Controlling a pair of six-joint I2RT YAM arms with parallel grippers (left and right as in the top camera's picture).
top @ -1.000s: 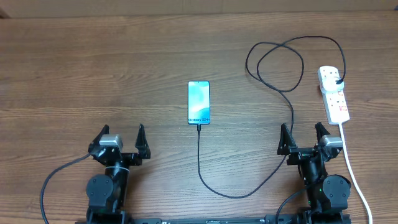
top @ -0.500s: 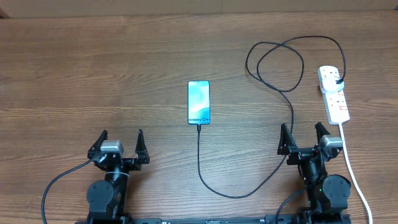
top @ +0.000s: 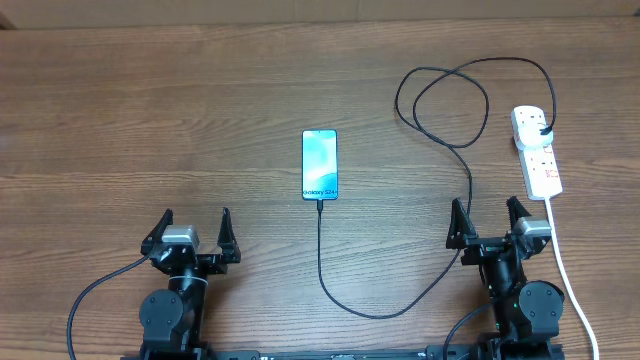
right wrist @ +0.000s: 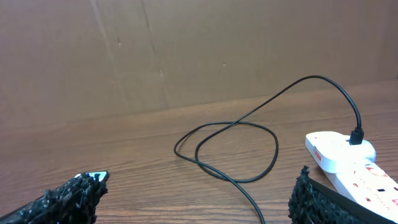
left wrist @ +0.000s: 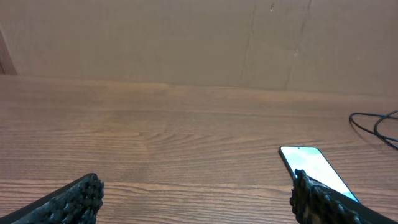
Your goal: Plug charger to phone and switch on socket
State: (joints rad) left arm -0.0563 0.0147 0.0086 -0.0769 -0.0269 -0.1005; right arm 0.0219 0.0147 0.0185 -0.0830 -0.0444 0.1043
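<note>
The phone (top: 320, 164) lies flat mid-table, its light-blue screen lit. The black charger cable (top: 345, 296) has its connector tip (top: 320, 205) in the phone's near end; it curves right, loops at the back (top: 440, 95) and ends in a black plug (top: 542, 130) seated in the white socket strip (top: 537, 152). My left gripper (top: 195, 222) is open and empty at the near left. My right gripper (top: 487, 213) is open and empty, just near of the strip. The phone (left wrist: 314, 169) shows in the left wrist view, the cable loops (right wrist: 236, 149) and strip (right wrist: 348, 158) in the right wrist view.
The strip's white cord (top: 568, 275) runs toward the near edge, right of my right arm. A brown cardboard wall (right wrist: 186, 50) stands behind the table's far edge.
My left arm drew back toward the near edge between one second and half a second ago. Nothing has moved since. The right arm, phone and cable are unchanged.
</note>
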